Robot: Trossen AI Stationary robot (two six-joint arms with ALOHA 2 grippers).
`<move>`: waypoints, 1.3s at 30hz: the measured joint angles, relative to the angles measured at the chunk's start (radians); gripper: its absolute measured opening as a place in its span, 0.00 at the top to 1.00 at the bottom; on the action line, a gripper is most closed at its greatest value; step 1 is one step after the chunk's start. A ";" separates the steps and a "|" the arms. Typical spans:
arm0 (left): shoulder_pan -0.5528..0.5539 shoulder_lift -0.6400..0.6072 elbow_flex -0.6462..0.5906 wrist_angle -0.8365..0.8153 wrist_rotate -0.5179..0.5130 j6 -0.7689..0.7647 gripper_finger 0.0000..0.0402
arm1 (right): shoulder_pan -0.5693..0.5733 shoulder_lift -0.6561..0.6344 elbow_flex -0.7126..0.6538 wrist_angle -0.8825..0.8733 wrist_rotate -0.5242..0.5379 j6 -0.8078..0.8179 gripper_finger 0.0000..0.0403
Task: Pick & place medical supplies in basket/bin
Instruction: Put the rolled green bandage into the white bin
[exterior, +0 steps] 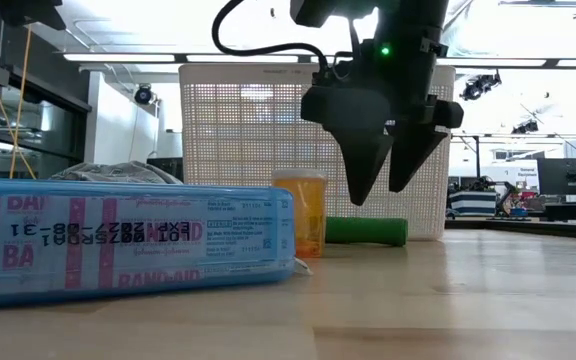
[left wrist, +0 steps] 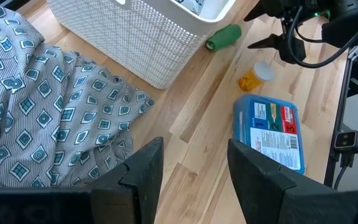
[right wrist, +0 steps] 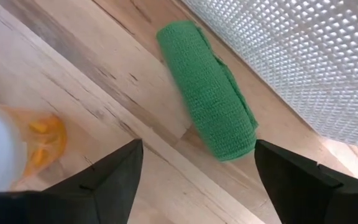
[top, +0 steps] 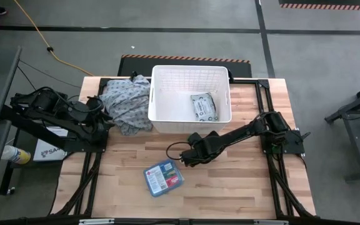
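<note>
The white basket (top: 167,94) stands at the table's (top: 242,187) far edge; only the high view shows the whole grey-white packet (top: 204,106) inside it. The patterned cloth (top: 125,103) lies against its left wall. The blue first-aid box (top: 164,178) lies near the front edge. The right gripper (exterior: 388,190), fingers wide and empty, hangs over the green roll (right wrist: 207,87), beside the orange vial (exterior: 300,212), both hidden in the high view. The left gripper (left wrist: 191,168), narrowly parted and empty, waits at the left edge.

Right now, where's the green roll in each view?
High: hidden under the right arm, not visible.
Low: green roll lying at the white basket's foot, below the open right gripper.
Left wrist: beside the basket's corner.
Right wrist: centre, between the fingers.
Shared landmark: the basket wall.
</note>
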 joint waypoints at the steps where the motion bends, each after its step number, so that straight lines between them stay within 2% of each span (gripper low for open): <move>1: 0.000 0.000 0.000 0.000 0.000 0.000 0.47 | 0.000 0.000 0.000 0.000 -0.002 0.000 0.26; 8: 0.000 0.000 0.000 0.000 -0.014 0.000 0.47 | 0.000 0.000 0.000 0.001 -0.012 -0.004 0.26; 15: 0.000 0.000 0.000 0.000 -0.015 0.000 0.47 | 0.000 0.000 0.000 0.003 -0.019 -0.073 0.25; 39: 0.000 0.000 0.000 -0.001 -0.016 0.005 0.47 | -0.001 0.006 -0.001 -0.003 -0.011 -0.084 0.27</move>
